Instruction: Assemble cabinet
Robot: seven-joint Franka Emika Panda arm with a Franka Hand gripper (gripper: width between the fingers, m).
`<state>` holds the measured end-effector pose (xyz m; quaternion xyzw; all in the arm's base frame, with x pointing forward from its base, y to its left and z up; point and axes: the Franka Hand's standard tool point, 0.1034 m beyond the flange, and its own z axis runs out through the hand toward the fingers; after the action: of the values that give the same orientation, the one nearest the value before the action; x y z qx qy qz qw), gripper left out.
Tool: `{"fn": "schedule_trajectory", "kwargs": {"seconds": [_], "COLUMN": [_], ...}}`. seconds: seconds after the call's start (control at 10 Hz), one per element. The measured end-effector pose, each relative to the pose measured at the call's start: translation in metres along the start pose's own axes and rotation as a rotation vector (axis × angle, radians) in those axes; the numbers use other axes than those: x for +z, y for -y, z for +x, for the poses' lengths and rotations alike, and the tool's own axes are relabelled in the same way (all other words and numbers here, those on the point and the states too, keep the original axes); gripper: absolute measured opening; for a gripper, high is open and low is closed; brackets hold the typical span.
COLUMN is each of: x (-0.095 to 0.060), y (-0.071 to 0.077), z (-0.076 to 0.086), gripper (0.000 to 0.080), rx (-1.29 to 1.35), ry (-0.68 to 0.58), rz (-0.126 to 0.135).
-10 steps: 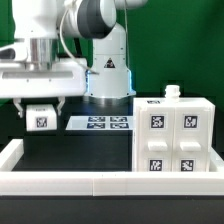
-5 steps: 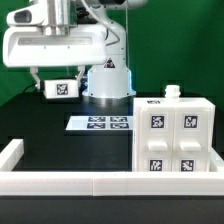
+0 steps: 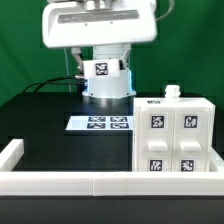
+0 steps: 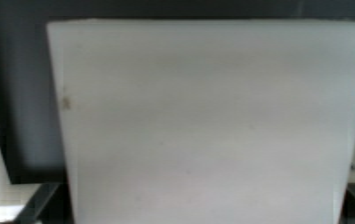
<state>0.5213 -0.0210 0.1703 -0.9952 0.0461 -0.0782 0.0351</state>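
Observation:
The cabinet's large white box body (image 3: 176, 136) stands at the exterior view's right, with several square tags on its front and a small white knob on top. My gripper (image 3: 100, 64) is raised high above the table, left of the body, and is shut on a small white panel block (image 3: 101, 72) with one tag facing the camera. In the wrist view the panel's plain white face (image 4: 200, 110) fills nearly the whole picture, and only dark finger edges (image 4: 17, 205) show at the corners.
The marker board (image 3: 100, 123) lies flat on the black table below the held panel. A low white border rail (image 3: 90, 183) runs along the front and up the left side (image 3: 10, 153). The robot's white base (image 3: 108, 85) stands behind.
My gripper has risen and moved toward the exterior view's right with the panel block in it, from low at the left to above the marker board. The cabinet body has not moved.

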Motion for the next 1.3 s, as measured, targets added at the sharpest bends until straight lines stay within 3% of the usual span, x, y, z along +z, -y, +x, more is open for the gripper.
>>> {"fn": "schedule_trajectory", "kwargs": {"seconds": [0.2, 0.6, 0.7, 0.9, 1.1, 1.3], "x": [0.001, 0.003, 0.001, -0.006, -0.004, 0.001], "y": [0.017, 0.013, 0.019, 0.051, 0.06, 0.08], "z": [0.013, 0.01, 0.011, 0.028, 0.037, 0.05], "gripper": [0.0561, 0.0561, 0.0561, 0.0561, 0.0561, 0.0561], "rx": [0.034, 0.024, 0.026, 0.0, 0.013, -0.059], "ry": [0.029, 0.029, 0.038, 0.036, 0.029, 0.024], "rz": [0.002, 0.0, -0.002, 0.006, 0.019, 0.032]}}
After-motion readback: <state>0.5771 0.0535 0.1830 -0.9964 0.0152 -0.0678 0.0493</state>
